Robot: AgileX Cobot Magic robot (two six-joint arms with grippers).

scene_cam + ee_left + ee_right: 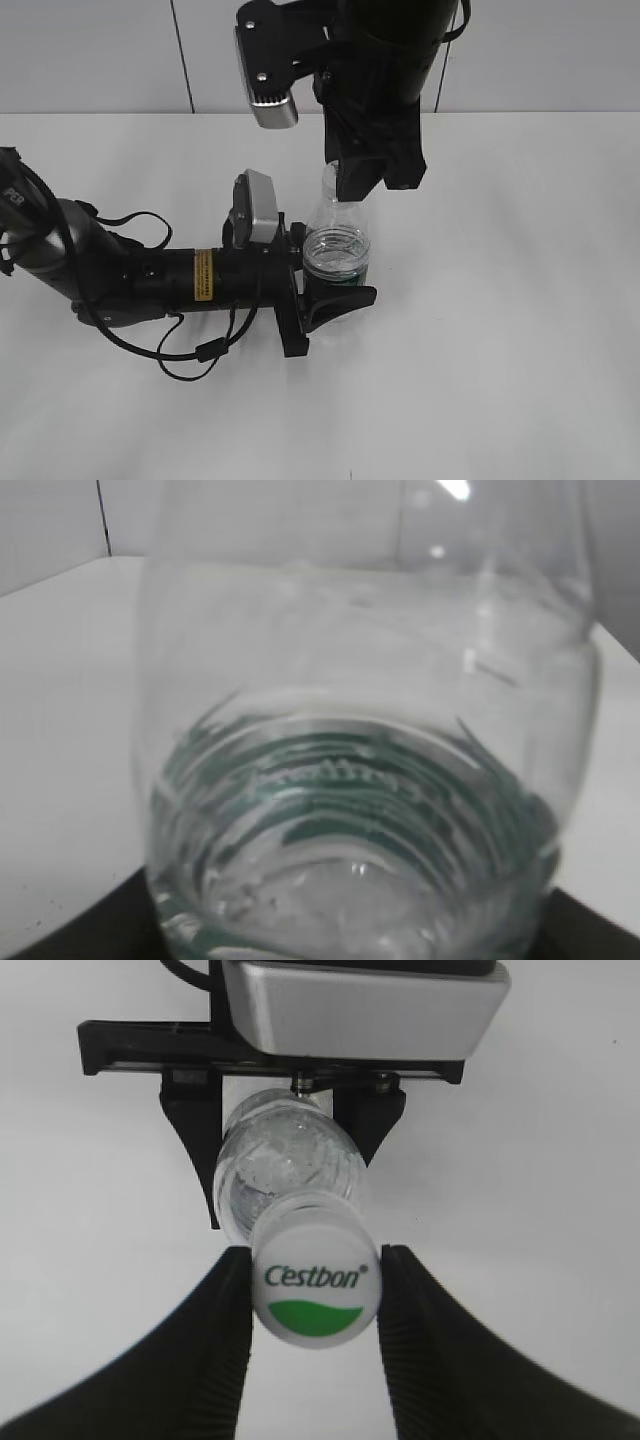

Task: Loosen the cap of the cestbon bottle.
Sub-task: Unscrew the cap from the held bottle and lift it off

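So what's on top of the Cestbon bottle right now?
Its white cap sits on the Cestbon bottle, with the right gripper closed around it. In the exterior view that gripper hides the cap.

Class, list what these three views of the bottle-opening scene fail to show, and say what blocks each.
- Exterior view: the cap is hidden behind the right gripper.
- Left wrist view: the cestbon bottle fills the frame, blurred; label print unreadable, left gripper fingers only dark blurs in the bottom corners.
- Right wrist view: the cap covers the neck; pad contact is unclear.
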